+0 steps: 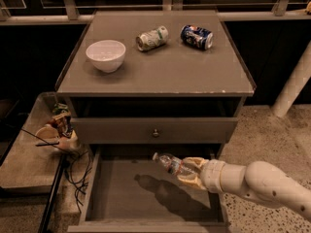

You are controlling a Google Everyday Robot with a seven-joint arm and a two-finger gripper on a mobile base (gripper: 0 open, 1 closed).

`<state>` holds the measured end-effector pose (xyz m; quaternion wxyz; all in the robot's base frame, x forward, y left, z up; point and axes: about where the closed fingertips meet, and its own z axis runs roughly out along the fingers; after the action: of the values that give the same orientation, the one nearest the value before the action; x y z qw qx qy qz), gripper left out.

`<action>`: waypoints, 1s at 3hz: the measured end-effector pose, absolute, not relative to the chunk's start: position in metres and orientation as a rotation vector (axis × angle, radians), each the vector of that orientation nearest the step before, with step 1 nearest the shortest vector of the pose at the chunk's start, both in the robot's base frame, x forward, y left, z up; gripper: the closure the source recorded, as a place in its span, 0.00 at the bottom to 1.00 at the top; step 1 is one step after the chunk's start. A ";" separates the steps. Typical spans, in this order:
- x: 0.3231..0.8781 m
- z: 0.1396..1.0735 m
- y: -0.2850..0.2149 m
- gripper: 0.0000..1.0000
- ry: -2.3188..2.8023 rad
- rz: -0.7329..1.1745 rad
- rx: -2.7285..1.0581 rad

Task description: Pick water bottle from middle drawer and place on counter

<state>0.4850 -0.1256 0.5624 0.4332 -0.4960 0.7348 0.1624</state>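
Observation:
The water bottle (171,163) is clear with a white cap pointing left and lies roughly level in my gripper (190,172), which is shut on its right half. The bottle hangs above the floor of the open middle drawer (131,193) and casts a shadow on it. My white arm (262,183) reaches in from the lower right. The counter (160,69) is the flat grey-brown cabinet top above the drawer, well above the gripper.
On the counter stand a white bowl (106,55), a pale can (151,38) on its side and a blue can (197,36) on its side. A drawer front with a knob (155,132) sits above the open drawer. A low side shelf (29,154) with clutter and cables is at the left.

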 end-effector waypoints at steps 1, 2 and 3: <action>0.455 0.617 -0.134 1.00 1.729 0.332 -1.248; 0.441 0.677 -0.160 1.00 1.656 0.306 -1.251; 0.457 0.744 -0.189 1.00 1.622 0.348 -1.230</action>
<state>0.4573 -0.1891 0.7439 0.5126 -0.5113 0.6745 0.1447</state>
